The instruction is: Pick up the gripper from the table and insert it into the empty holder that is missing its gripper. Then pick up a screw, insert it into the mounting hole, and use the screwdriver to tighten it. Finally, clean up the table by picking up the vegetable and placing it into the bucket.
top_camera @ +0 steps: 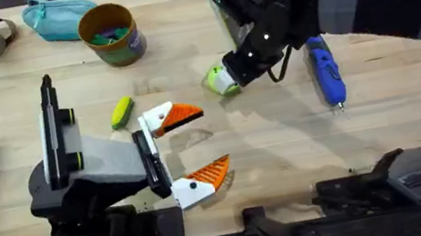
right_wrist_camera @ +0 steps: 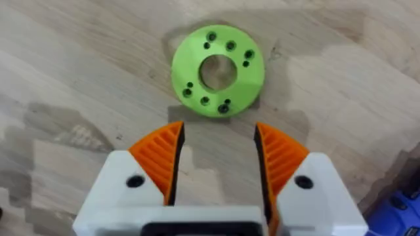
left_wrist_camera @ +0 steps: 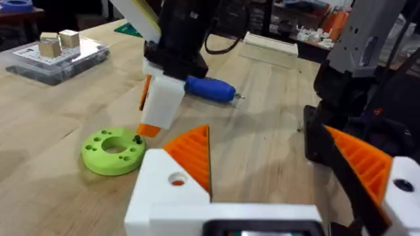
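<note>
Disc (right_wrist_camera: 218,71) mid-table, bare wood around | right end effector (right_wrist_camera: 218,160) released above | left end effector (top_camera: 190,147) released

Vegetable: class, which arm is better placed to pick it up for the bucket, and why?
Left. Its open left gripper lies close beside the vegetable, with the bucket beyond on that same side. The right gripper hovers over the green disc, farther off.
</note>
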{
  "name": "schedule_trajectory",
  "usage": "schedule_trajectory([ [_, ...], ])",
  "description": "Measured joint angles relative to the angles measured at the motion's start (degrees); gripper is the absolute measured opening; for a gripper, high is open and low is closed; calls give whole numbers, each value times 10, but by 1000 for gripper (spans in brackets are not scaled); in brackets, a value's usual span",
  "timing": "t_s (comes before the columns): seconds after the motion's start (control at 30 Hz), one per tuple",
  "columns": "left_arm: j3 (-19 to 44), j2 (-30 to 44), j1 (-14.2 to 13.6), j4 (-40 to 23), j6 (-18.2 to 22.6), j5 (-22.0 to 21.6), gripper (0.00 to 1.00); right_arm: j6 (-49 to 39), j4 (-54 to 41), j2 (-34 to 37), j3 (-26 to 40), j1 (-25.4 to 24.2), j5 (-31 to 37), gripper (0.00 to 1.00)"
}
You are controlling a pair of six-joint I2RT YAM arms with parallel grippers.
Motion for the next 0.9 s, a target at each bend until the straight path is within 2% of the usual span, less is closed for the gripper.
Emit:
schedule_trajectory([
  [0.67,0,0,0,0,0,0,987,0,36,58,-4,-11,-1,635],
  [0.9,0,0,0,0,0,0,987,0,38,58,-4,-11,-1,514],
])
